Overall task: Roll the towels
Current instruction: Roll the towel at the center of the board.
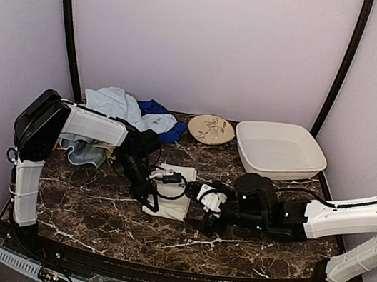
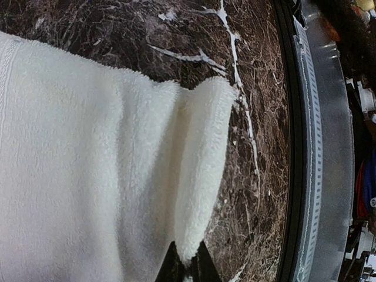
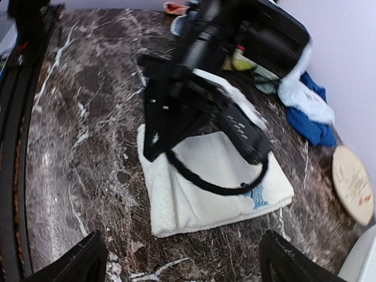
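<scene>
A folded cream-white towel (image 1: 175, 195) lies flat on the dark marble table, with a small blue emblem (image 3: 257, 198) near one corner. My left gripper (image 1: 150, 203) is shut on the towel's near edge (image 2: 202, 176), pinching a raised fold between its black fingertips (image 2: 171, 267). My right gripper (image 1: 201, 205) is open and empty just right of the towel; its fingertips (image 3: 88, 258) frame the towel (image 3: 200, 182) in the right wrist view. A pile of light blue, royal blue and pale green towels (image 1: 124, 112) lies at the back left.
A round beige patterned plate (image 1: 211, 129) and a white plastic tub (image 1: 280, 149) stand at the back right. The table's front edge has a metal rail (image 2: 314, 176). The left arm (image 3: 205, 88) reaches over the towel.
</scene>
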Robot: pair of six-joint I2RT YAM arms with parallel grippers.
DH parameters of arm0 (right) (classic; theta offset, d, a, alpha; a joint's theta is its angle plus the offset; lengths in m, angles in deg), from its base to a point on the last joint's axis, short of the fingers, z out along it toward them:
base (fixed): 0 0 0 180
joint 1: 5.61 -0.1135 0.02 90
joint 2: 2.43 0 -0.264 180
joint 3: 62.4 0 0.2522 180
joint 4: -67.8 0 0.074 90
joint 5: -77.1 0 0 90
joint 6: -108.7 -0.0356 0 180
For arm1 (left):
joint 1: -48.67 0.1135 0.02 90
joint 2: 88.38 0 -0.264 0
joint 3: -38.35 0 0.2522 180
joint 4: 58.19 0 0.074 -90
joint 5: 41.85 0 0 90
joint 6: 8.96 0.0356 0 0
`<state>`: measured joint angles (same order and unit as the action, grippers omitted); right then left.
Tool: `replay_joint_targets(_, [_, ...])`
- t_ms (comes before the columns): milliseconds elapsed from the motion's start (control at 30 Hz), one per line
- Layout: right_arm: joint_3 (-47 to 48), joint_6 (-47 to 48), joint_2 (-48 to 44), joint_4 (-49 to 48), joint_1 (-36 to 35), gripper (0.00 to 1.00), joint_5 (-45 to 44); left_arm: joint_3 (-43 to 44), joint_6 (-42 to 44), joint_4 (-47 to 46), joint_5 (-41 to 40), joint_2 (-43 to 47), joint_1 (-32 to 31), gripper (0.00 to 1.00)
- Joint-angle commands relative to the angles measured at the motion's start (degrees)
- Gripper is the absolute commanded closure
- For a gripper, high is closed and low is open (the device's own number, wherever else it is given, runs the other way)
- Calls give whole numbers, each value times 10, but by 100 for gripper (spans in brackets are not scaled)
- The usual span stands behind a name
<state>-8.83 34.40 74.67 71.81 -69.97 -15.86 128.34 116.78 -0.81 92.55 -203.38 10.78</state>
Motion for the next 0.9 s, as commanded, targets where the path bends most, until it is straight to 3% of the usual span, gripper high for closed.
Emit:
replay_joint_targets(0, [8,160,47,-10,-64,18,-108,38,-12,42,23,-38,-2,100])
replay_joint_targets(167, [40,260,128,-58,-111,32,-147,45,-26,50,25,-55,-1,100])
replay_joint_targets(367, [61,326,218,-117,-116,46,-157,32,-25,48,8,-63,0,100])
replay_joint_targets(733, [120,287,307,-91,-69,63,-128,33,-30,36,2,-67,1,100])
replay_joint_targets(867, [154,229,330,-21,-46,82,-98,12,-27,19,23,-47,10,74])
